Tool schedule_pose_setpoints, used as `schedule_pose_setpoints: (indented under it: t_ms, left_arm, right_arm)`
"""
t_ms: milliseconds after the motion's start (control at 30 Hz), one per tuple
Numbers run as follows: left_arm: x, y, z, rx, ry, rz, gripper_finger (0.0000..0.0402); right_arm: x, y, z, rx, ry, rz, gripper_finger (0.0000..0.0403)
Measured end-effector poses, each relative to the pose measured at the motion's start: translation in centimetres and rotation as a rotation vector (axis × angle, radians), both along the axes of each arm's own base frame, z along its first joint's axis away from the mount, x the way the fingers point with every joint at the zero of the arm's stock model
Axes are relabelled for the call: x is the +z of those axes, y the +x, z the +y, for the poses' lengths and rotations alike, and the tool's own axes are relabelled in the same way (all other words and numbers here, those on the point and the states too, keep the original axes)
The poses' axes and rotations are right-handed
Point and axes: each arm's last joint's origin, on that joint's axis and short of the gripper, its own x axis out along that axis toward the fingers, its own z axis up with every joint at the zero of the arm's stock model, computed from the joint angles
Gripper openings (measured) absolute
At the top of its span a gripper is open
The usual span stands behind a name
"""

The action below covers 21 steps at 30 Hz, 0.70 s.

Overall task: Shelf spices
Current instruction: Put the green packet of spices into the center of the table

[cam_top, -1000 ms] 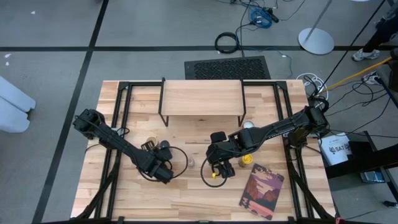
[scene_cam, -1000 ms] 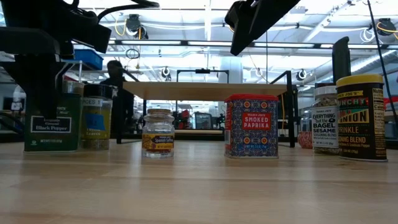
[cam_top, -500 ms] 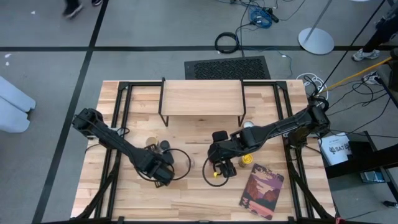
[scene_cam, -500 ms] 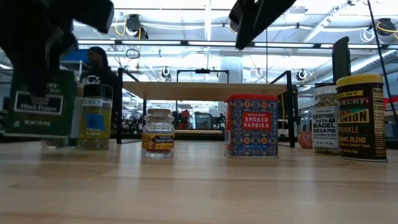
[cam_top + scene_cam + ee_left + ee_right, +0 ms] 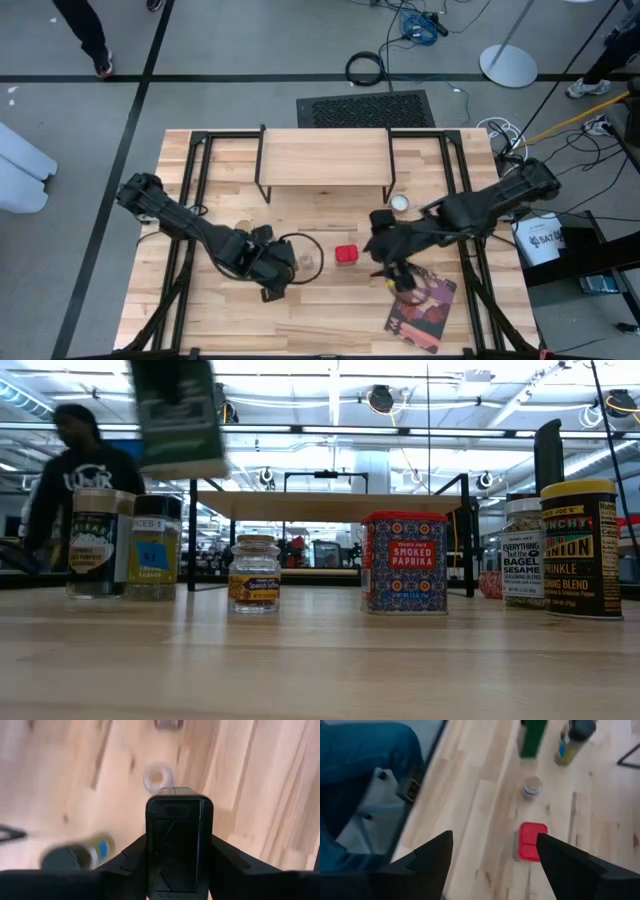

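Observation:
My left gripper [image 5: 278, 268] is shut on the green black-pepper tin [image 5: 178, 415], which is lifted high above the table's left half. On the table stand a labelled jar [image 5: 98, 540], a blue-labelled jar [image 5: 153, 545], a small tan-topped jar [image 5: 254, 573], the red paprika tin [image 5: 346, 254], a bagel-seasoning jar [image 5: 522, 552] and a yellow-topped onion jar [image 5: 581, 548]. My right gripper [image 5: 492, 870] is open. It hovers right of the paprika tin [image 5: 532, 841] and touches nothing. The shelf [image 5: 325, 157] stands at the far edge, its plank top bare. My left gripper pinches the pepper tin between its two fingers [image 5: 135, 855], one on each side, just below the black top [image 5: 179, 845]. The fingers come from above, pointing down. The tin hangs clear of the table, slightly tilted.
The reddish picture-covered book [image 5: 420, 305] lies near the table's near right corner, just beside my right arm. A white-topped jar [image 5: 400, 203] stands by the shelf's right leg. A person [image 5: 75, 470] walks in the room beyond the table's far left.
My left gripper has lifted the pepper tin off the table, high up, and carried it toward the table's right. My right gripper has drawn away from above the paprika tin toward the table's right edge, so the tin's red top now shows from above.

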Motion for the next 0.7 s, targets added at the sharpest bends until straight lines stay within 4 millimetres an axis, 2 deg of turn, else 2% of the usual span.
schedule_pose_setpoints:
  t_ms: [133,333,533,700]
  left_arm:
    - [1.2,1.3,1.1,-0.04,0.019,-0.074,0.0153]
    - [1.3,3.4,3.0,-0.108,0.014,-0.143,0.0153]
    - [-0.7,5.7,4.3,-0.169,0.016,-0.112,0.0153]
    - [-3.1,7.2,4.5,-0.196,0.03,-0.061,0.0153]
  right_arm:
    - [1.3,-1.8,0.5,-0.013,-0.026,-0.062,0.0274]
    - [1.9,-3.9,0.7,-0.084,-0.082,-0.061,0.0274]
    - [1.8,-4.4,0.6,-0.123,-0.095,-0.043,0.0274]
    - [1.8,-4.4,0.6,-0.126,-0.094,-0.043,0.0274]
